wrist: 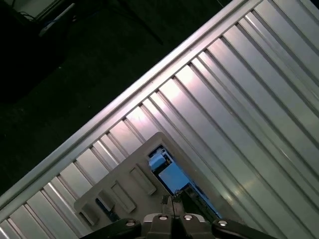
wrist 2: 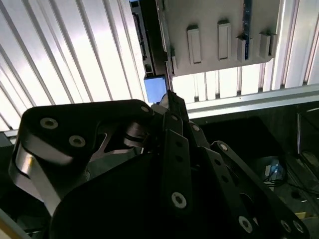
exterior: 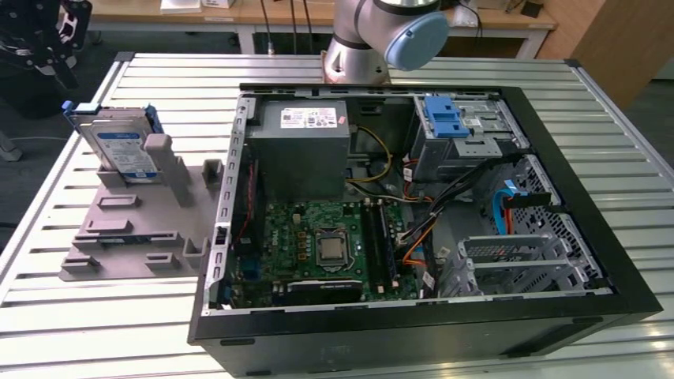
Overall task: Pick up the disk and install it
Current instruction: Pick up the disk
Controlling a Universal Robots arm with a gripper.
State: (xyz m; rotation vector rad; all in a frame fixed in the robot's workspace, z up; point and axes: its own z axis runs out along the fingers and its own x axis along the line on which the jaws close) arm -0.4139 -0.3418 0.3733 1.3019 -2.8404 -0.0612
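In grey stand [exterior: 126,237], disk [exterior: 103,130] upright, white-and-blue label [exterior: 125,154] showing; tool [wrist: 172,198] overhead, closed.

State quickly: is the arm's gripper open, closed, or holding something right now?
Gripper: closed, fingertips together in the first wrist view, holding nothing. The disk stands upright in the grey holder, not gripped.

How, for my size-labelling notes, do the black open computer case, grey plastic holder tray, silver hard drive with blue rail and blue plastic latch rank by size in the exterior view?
Largest to smallest:
black computer case
grey plastic holder tray
silver hard drive
blue plastic latch
No two look alike in size.
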